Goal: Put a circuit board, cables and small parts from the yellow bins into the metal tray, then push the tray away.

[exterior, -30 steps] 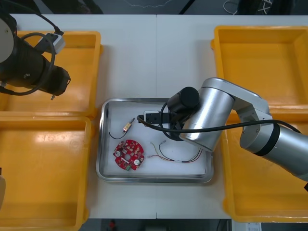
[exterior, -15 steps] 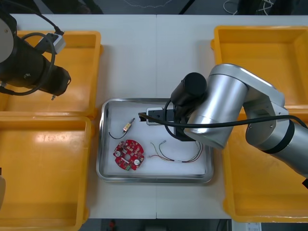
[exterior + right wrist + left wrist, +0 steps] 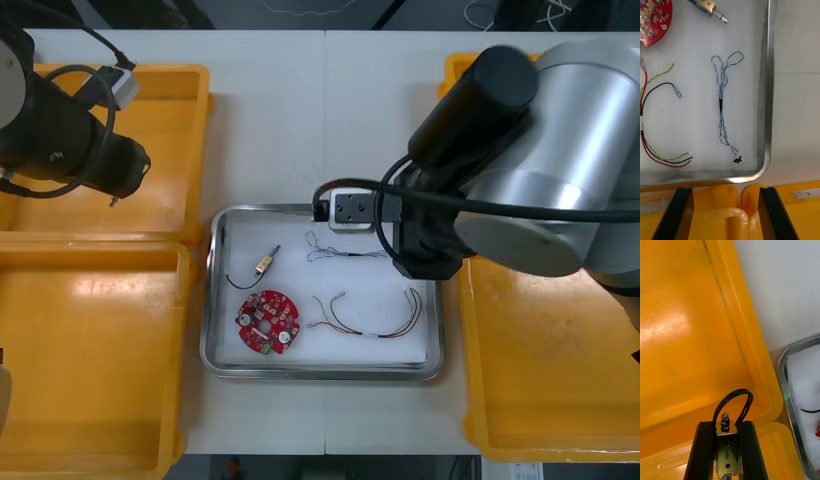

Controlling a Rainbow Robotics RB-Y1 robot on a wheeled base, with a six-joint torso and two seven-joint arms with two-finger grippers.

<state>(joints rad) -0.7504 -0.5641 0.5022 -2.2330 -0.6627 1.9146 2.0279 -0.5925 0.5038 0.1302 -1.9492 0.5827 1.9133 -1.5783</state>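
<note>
The metal tray (image 3: pixel 214 300) is white inside. In it lie a round red circuit board (image 3: pixel 268 322), a small metal part (image 3: pixel 265 262) with a black lead, a red and yellow cable (image 3: pixel 372 322) and a twisted blue and white cable (image 3: pixel 340 251). My right gripper (image 3: pixel 724 213) is open and holds nothing. It hangs above the tray's rim (image 3: pixel 769 93), and the blue and white cable (image 3: pixel 722 101) lies loose beyond its fingers. My left gripper (image 3: pixel 726 426) is over the far left bin (image 3: pixel 685 333), shut on a small metal part (image 3: pixel 726 455) with a black cable loop.
Two yellow bins (image 3: pixel 90 360) flank the tray at the left and two more (image 3: pixel 560 110) at the right. The big silver right arm (image 3: pixel 540 170) hangs above the tray's right edge. Bare table lies beyond the tray.
My right arm has risen and drawn back to the right out of the tray, leaving the blue and white cable lying there. The left arm has stayed put.
</note>
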